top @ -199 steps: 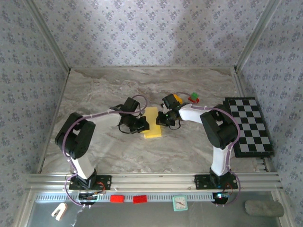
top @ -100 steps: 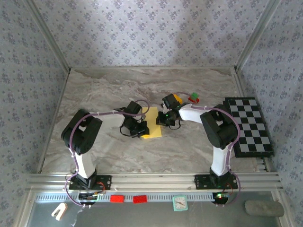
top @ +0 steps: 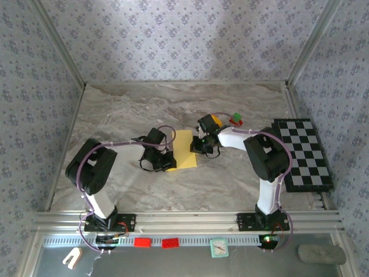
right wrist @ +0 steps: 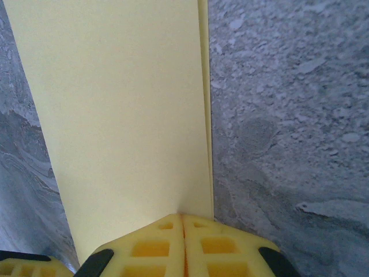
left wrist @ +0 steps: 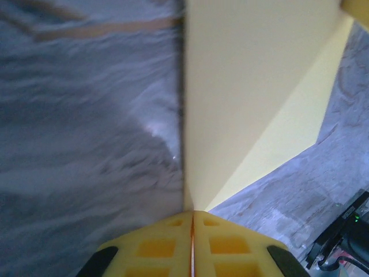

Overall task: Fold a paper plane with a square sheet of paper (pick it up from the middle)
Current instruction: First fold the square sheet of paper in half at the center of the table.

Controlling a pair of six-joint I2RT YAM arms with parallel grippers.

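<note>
yellow sheet (top: 185, 148) lying mid-table, folded into a narrow strip running away from the arms. left gripper (top: 166, 163) at the strip's near left corner, fingers (left wrist: 155, 248) pressed tight together, pressing at the crease from outside. right gripper (top: 201, 146) against the strip's right edge, likewise pressed on the paper, layered edge running out from under its fingers (right wrist: 150, 248).

wide bare table (top: 115, 109) toward the far edge and the left side, and an open stretch along the near edge too. tighter on the right: checkered board (top: 304, 154) by the right edge, red-and-green block (top: 236, 119) and orange-yellow block (top: 215, 121) close by the right wrist, all apart from the sheet.

against a second ago: left gripper drawn back leftward and nearer, off the middle of the strip, more yellow uncovered. right arm unmoved, strip in about the same place.

near left corner of the sheet hidden under the left gripper from above. left wrist picture blurred, one flap angled off to the right, hard to say whether raised or flat.
</note>
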